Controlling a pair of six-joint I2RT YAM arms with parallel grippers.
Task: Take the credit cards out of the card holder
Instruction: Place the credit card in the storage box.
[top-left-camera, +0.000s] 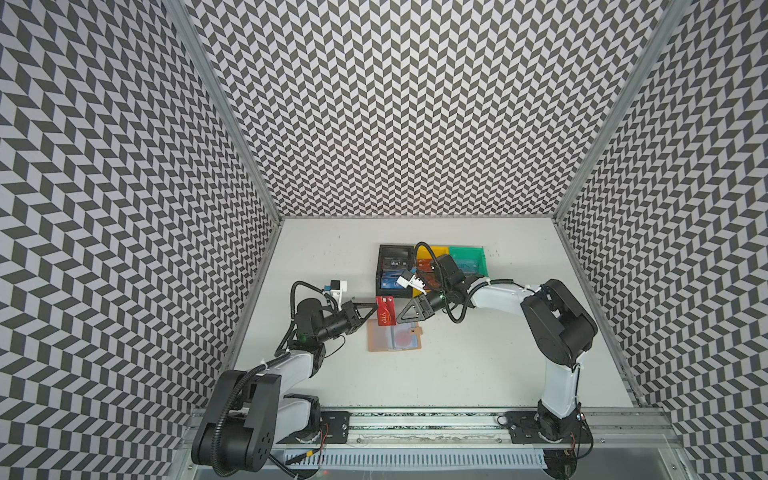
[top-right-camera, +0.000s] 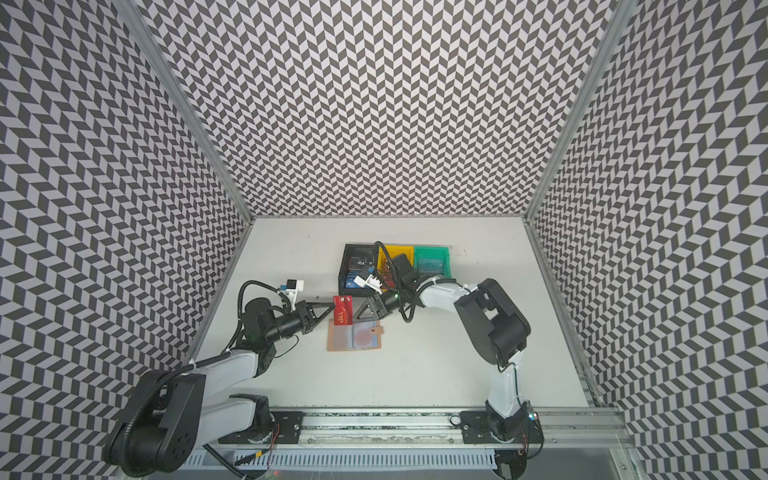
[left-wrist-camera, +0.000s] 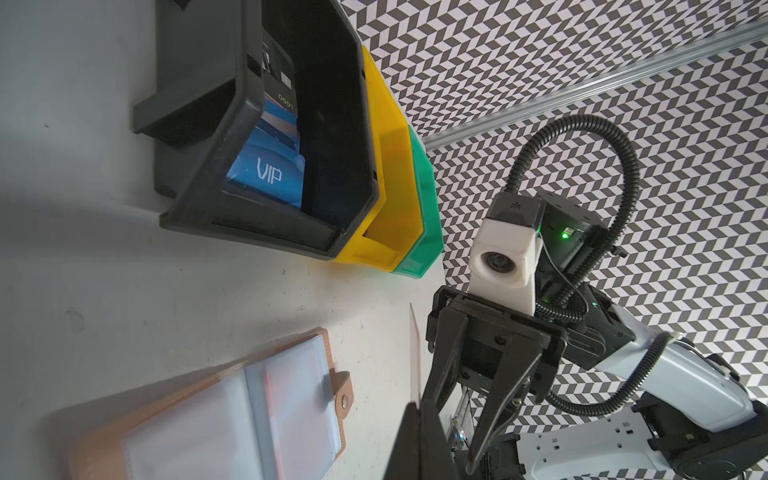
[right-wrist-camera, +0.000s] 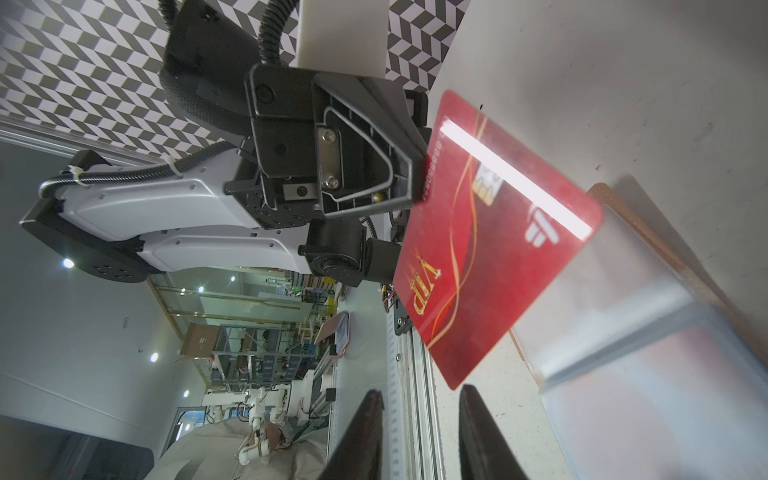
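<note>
Two grippers, one freed card, one card holder, three bins. The left gripper (top-left-camera: 375, 306) is clamped on an edge of the red VIP card (top-left-camera: 385, 312), held up at the far edge of the open tan card holder (top-left-camera: 376, 338) on the desk (top-left-camera: 478, 365) — a white card (top-left-camera: 402, 337) with a red circle sits in its sleeve. The right gripper (top-left-camera: 401, 319) has its jaws parted and empty, just beside the red card. Behind, the black bin (top-left-camera: 380, 266) holds a dark card (top-left-camera: 395, 263) and blue cards (left-wrist-camera: 266, 174); the yellow bin (top-left-camera: 439, 249) a reddish card (top-left-camera: 424, 264), partly hidden; the green bin (top-left-camera: 465, 250) a teal card (top-left-camera: 463, 264).
</note>
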